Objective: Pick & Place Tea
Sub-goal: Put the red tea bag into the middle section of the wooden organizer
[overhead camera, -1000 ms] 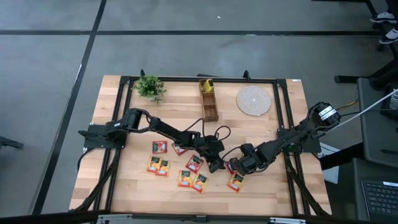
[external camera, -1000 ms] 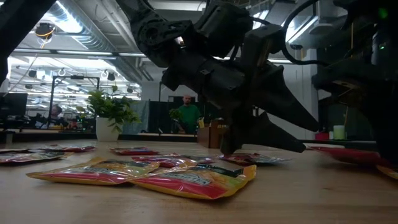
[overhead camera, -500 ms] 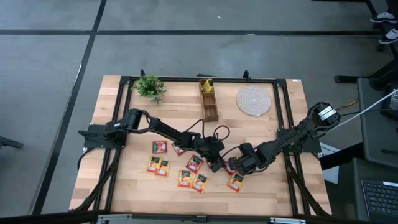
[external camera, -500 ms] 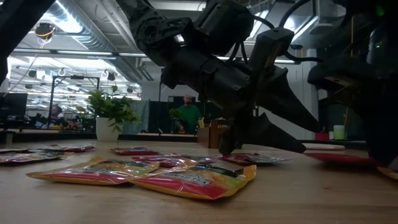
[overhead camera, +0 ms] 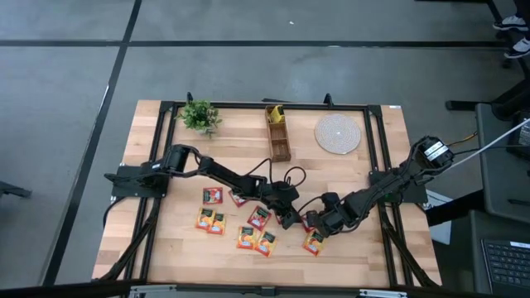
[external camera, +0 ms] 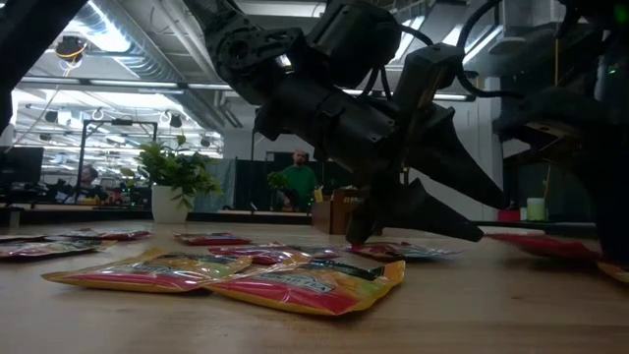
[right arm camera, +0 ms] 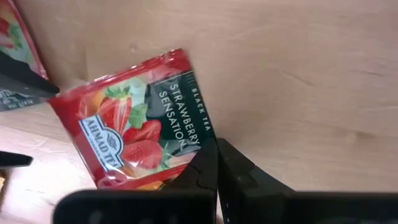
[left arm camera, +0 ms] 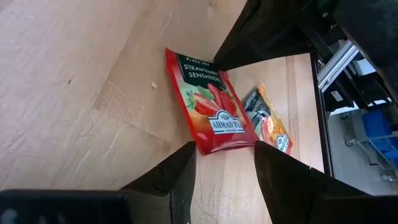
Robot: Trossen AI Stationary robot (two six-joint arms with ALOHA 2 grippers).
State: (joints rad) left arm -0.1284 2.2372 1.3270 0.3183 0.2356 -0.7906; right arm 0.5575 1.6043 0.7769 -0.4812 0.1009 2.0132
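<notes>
Several flat tea sachets [overhead camera: 246, 237] in red, orange and yellow lie scattered on the near half of the wooden table [overhead camera: 166, 240]. A red strawberry sachet [left arm camera: 211, 109] lies between my two grippers. My right gripper [right arm camera: 214, 149] is shut at the sachet's lettered end. My left gripper [left arm camera: 224, 149] is open, one finger on either side of the opposite end, with no plain touch. In the high view the left gripper [overhead camera: 290, 218] and the right gripper [overhead camera: 320, 222] face each other over this sachet [overhead camera: 307, 219]. My right gripper pinches a corner of the red sachet's lettered end [right arm camera: 198, 144] between its two shut fingers, coming steeply from above. The sachet stretches away from the fingers almost level, just over the wood. Whether its other end rests on the table, I cannot tell.
A wooden box [overhead camera: 277, 136] stands at the far middle, with a potted plant [overhead camera: 199, 116] to its left and a round woven mat [overhead camera: 338, 133] to its right. An orange sachet [overhead camera: 313, 242] lies just near of the grippers. A black frame [overhead camera: 377, 157] borders the table.
My left gripper has rolled a little about the line it points along, staying in place with its fingers as far apart as before. The red sachet and my right gripper stand as before.
</notes>
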